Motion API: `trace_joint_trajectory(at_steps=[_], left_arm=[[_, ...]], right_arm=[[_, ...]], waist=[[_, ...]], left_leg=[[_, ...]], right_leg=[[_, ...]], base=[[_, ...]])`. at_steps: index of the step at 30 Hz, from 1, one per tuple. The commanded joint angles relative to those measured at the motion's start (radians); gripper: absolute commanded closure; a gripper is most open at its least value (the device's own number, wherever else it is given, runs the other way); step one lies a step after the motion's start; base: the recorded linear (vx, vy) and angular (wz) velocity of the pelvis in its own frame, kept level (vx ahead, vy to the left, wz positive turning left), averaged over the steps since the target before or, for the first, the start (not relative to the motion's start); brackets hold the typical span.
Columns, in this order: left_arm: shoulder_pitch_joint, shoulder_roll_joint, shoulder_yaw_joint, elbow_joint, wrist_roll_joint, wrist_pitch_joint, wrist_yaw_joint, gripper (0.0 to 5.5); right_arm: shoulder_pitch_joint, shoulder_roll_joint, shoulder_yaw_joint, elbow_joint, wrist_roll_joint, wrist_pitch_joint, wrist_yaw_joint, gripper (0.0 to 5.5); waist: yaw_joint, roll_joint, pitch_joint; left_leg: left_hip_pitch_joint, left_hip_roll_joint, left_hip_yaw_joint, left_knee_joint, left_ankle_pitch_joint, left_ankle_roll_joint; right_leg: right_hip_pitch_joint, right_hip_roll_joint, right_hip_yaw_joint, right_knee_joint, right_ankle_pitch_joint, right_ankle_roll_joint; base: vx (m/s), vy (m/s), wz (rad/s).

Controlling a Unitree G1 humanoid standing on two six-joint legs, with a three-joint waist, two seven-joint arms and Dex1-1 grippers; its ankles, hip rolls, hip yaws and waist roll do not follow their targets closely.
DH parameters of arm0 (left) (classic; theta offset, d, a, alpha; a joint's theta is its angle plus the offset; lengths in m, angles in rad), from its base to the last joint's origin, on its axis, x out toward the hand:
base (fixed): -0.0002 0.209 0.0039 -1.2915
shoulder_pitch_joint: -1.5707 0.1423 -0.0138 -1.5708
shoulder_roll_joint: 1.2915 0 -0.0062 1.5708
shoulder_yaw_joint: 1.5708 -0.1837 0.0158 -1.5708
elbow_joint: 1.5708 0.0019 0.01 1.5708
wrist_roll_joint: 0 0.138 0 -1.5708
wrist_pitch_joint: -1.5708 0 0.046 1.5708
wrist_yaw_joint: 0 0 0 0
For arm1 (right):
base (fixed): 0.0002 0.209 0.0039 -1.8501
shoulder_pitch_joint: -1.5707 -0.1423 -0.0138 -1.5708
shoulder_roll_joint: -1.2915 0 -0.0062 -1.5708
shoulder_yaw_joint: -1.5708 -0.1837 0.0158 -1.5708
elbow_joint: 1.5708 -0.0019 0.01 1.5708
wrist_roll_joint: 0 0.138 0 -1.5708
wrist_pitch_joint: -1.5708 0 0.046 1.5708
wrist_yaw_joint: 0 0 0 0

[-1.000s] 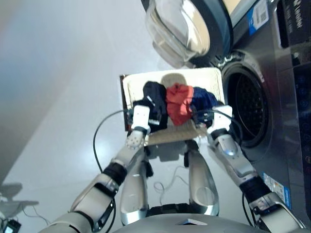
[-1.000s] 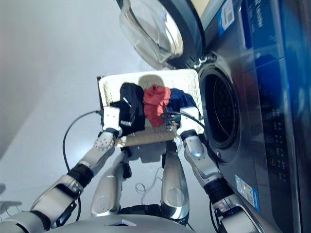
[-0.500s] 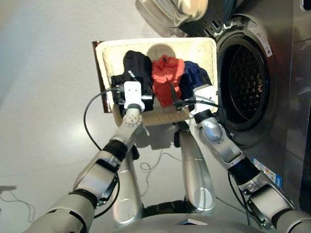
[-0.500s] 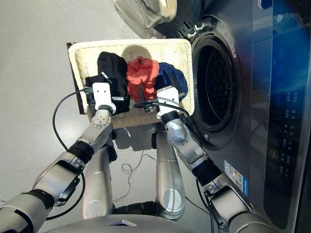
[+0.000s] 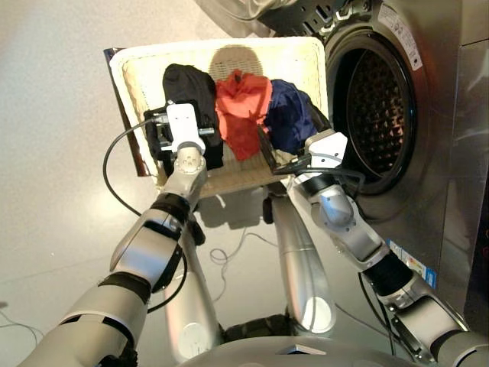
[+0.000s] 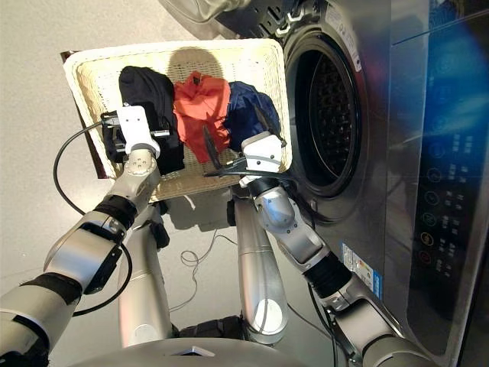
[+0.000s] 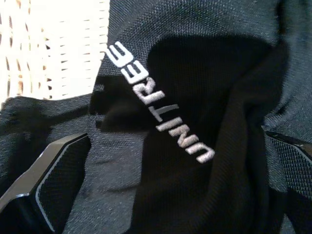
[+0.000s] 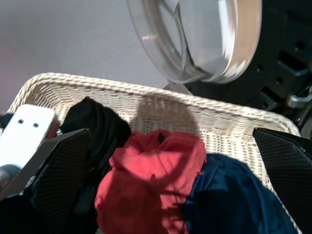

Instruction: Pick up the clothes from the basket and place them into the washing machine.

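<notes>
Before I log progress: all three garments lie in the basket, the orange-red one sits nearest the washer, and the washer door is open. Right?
Not quite. The navy blue garment lies nearest the washing machine; the orange-red garment sits between it and the black garment, as the left eye view shows. The rest holds.

Black garment: "UNITREE" (probably)

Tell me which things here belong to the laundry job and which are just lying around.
Job: black garment, orange-red garment, navy garment, basket, washing machine with its open drum, left gripper, right gripper.

Lying about: loose cable on the floor.
</notes>
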Motion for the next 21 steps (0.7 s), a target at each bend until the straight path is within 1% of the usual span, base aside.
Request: trace_joint_trajectory(at_steps=[1, 2, 3, 7, 10, 13, 18, 19, 20, 21], left_arm=[[-0.033, 0.041, 0.038, 0.043, -0.013, -0.019, 0.012, 0.00], [-0.033, 0.038, 0.038, 0.046, -0.014, -0.019, 0.013, 0.00], [-0.033, 0.039, 0.038, 0.047, -0.015, -0.017, 0.013, 0.00], [-0.036, 0.043, 0.034, 0.050, -0.010, -0.015, 0.005, 0.00], [-0.037, 0.039, 0.041, 0.057, -0.020, -0.017, 0.004, 0.00], [-0.035, 0.041, 0.051, 0.062, -0.033, -0.016, -0.008, 0.00], [-0.039, 0.039, 0.056, 0.065, -0.049, -0.017, -0.015, 0.00], [-0.038, 0.038, 0.055, 0.064, -0.045, -0.017, -0.015, 2.98], [-0.039, 0.040, 0.052, 0.062, -0.038, -0.017, -0.015, 5.50], [-0.032, 0.040, 0.051, 0.061, -0.032, -0.018, -0.016, 5.50]], right_arm=[[0.008, -0.012, 0.014, -0.136, 0.022, -0.075, 0.015, 0.00], [0.010, -0.017, 0.013, -0.138, 0.021, -0.074, 0.018, 0.00], [0.013, -0.018, 0.013, -0.137, 0.022, -0.072, 0.018, 0.00], [0.016, -0.032, 0.005, -0.149, 0.030, -0.075, 0.023, 0.00], [0.017, -0.040, 0.004, -0.151, 0.028, -0.074, 0.028, 0.00], [0.017, -0.042, 0.006, -0.144, 0.029, -0.069, 0.031, 0.00], [0.026, -0.054, -0.005, -0.153, 0.043, -0.069, 0.038, 0.00], [0.025, -0.053, -0.005, -0.151, 0.041, -0.070, 0.037, 0.00], [0.019, -0.054, -0.004, -0.147, 0.036, -0.070, 0.037, 0.00], [0.017, -0.054, -0.004, -0.147, 0.027, -0.071, 0.035, 0.00]], waist=[[-0.012, -0.031, -0.010], [-0.011, -0.033, -0.010], [-0.009, -0.030, -0.010], [-0.010, -0.032, -0.010], [-0.011, -0.034, -0.010], [-0.014, -0.040, -0.010], [-0.019, -0.045, -0.010], [-0.019, -0.044, -0.010], [-0.018, -0.045, -0.010], [-0.017, -0.046, -0.010]], left_leg=[[-0.055, 0.008, -0.057, 0.128, -0.091, 0.016], [-0.056, 0.007, -0.054, 0.133, -0.093, 0.017], [-0.043, 0.008, -0.061, 0.143, -0.127, 0.012], [-0.050, 0.003, -0.059, 0.152, -0.135, 0.019], [-0.053, 0.000, -0.058, 0.153, -0.137, 0.021], [-0.053, 0.000, -0.053, 0.161, -0.144, 0.023], [-0.060, -0.001, -0.054, 0.160, -0.142, 0.024], [-0.059, -0.001, -0.055, 0.158, -0.140, 0.024], [-0.056, -0.001, -0.055, 0.153, -0.139, 0.023], [-0.053, -0.001, -0.056, 0.150, -0.137, 0.022]], right_leg=[[0.005, -0.003, 0.020, 0.089, -0.064, 0.096], [0.004, -0.004, 0.023, 0.092, -0.065, 0.096], [0.016, -0.003, 0.023, 0.105, -0.095, 0.102], [0.006, -0.002, 0.031, 0.107, -0.094, 0.102], [0.001, -0.005, 0.036, 0.102, -0.090, 0.104], [0.000, -0.003, 0.041, 0.102, -0.090, 0.104], [-0.001, -0.003, 0.038, 0.093, -0.086, 0.104], [-0.001, -0.002, 0.038, 0.092, -0.085, 0.104], [0.002, -0.002, 0.036, 0.088, -0.083, 0.104], [0.004, -0.002, 0.035, 0.086, -0.083, 0.103]], base=[[0.000, 0.000, 0.000], [0.102, 0.052, -0.023], [0.101, 0.038, -0.052], [0.024, 0.013, -0.021], [0.000, 0.000, 0.000], [0.000, 0.000, 0.000], [0.000, 0.000, 0.000], [0.000, 0.000, 0.000], [0.000, 0.000, 0.000], [-0.119, -0.010, -0.001]])
